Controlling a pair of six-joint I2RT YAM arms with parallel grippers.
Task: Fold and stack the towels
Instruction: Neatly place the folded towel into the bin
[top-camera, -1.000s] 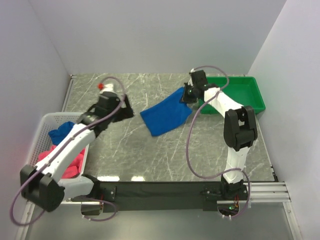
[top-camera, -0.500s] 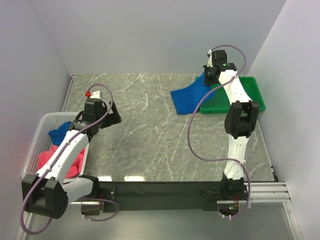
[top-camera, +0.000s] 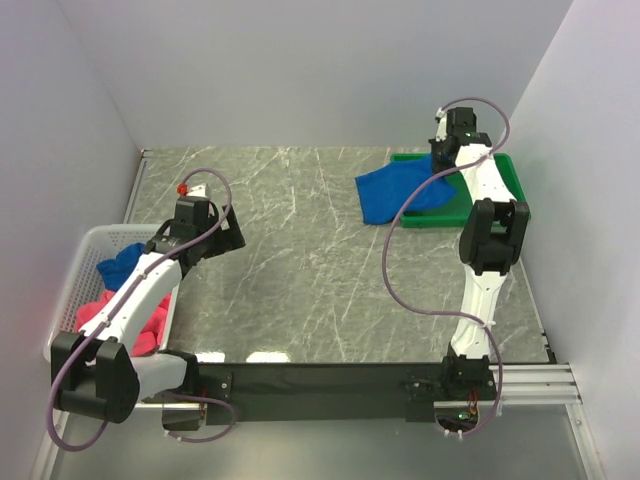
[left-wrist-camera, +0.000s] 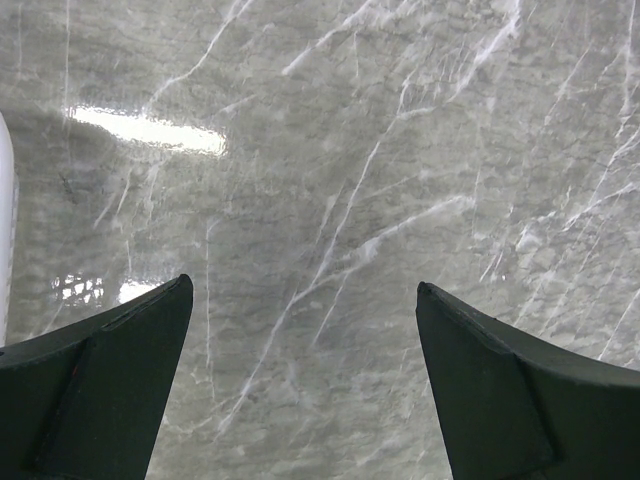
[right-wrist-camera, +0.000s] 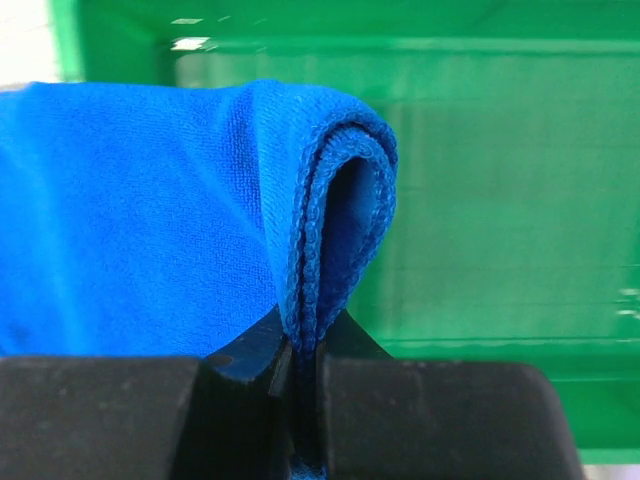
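Right gripper (top-camera: 438, 162) is pinched tight on a folded edge of one blue towel (top-camera: 393, 190); the right wrist view shows the doubled hem clamped between the closed fingers (right-wrist-camera: 250, 355), with the fold standing up above them. That towel is lifted at the gripper end and drapes over the near-left wall of the green tray (top-camera: 516, 192), part over the tray floor and the rest trailing left onto the marble table (top-camera: 300, 280). Tray sits in the far-right corner, close to the side wall; the right arm stretches across its near side and hides some of it from above. Right arm's purple cable (top-camera: 384, 270) loops out over the table near the tray's left corner. Left gripper (top-camera: 232, 232) is spread wide with nothing in it, hovering over bare marble at the left side; the left wrist view shows both fingers (left-wrist-camera: 110, 380) apart with only table between them. White lattice basket (top-camera: 105, 233) sits at the near-left edge, holding the second blue towel (top-camera: 120, 266) and the pink-red towel (top-camera: 152, 328), both bunched up unfolded. The left arm crosses over the basket and covers part of both.
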